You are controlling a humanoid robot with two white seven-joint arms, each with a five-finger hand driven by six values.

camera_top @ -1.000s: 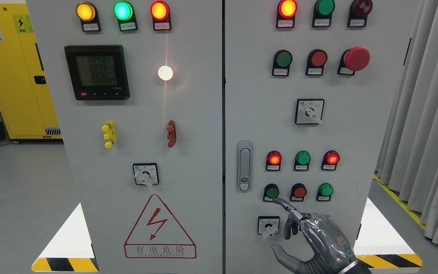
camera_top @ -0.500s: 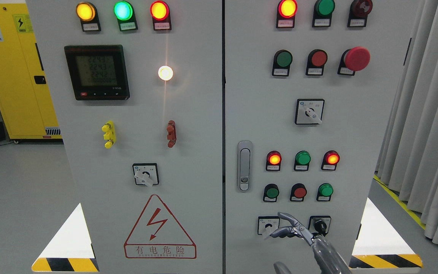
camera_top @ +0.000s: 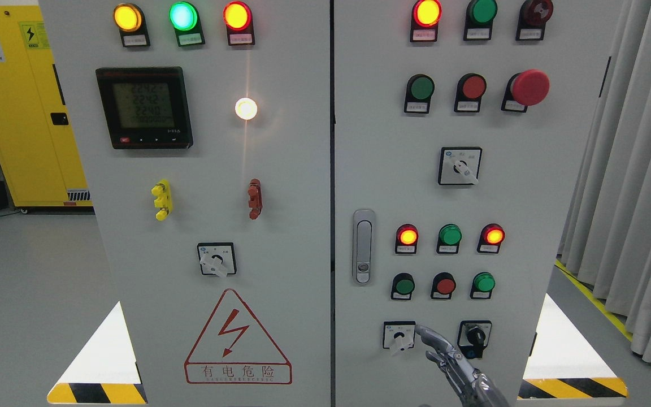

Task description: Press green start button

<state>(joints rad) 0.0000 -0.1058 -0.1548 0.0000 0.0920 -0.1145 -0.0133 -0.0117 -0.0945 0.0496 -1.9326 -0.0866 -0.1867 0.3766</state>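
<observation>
Fingers (camera_top: 428, 333) of your right hand (camera_top: 454, 364) are hovering extended, gripping nothing, at lower right of frame, below the green start button (camera_top: 403, 285), so you're needing an upward reach to press.

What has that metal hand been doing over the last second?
The right hand has moved away from the buttons. A second ago its fingertip was at the dark green button in the lower row; now it sits beside the white selector switch, touching nothing. The black key switch it hid is uncovered. The indicator lamps look unchanged.
</observation>
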